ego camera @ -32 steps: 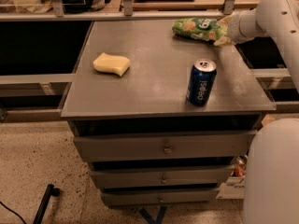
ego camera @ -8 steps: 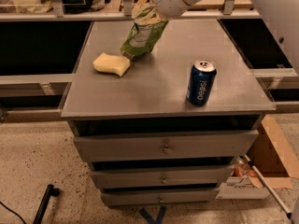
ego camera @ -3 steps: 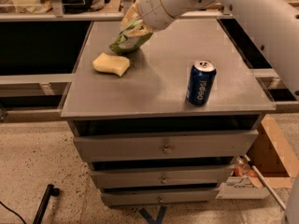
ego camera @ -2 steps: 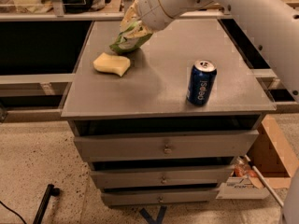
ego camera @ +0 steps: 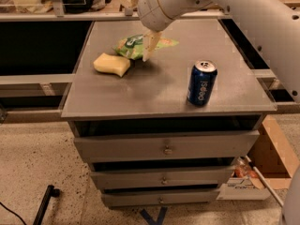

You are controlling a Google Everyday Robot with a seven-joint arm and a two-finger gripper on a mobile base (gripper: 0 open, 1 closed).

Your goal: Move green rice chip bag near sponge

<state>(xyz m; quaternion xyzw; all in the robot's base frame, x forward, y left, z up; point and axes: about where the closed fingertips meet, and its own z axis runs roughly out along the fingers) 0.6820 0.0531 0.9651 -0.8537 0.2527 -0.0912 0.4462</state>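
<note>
The green rice chip bag (ego camera: 133,45) lies flat on the grey cabinet top (ego camera: 159,88), at its back left. Its left end is just behind and to the right of the pale yellow sponge (ego camera: 111,63), close to it or touching. My gripper (ego camera: 149,46) hangs from the white arm directly over the middle of the bag, fingers (ego camera: 148,48) slanting down to the left. It looks open, and the bag rests on the cabinet top rather than hanging from it.
A blue Pepsi can (ego camera: 202,82) stands upright at the front right of the top. The cabinet has several drawers (ego camera: 164,149) below. Black shelving runs behind on both sides. A cardboard box (ego camera: 262,168) sits on the floor at right.
The bag was held tilted above the sponge's far side; now it has come down and lies flat on the top beside the sponge, with the gripper over it.
</note>
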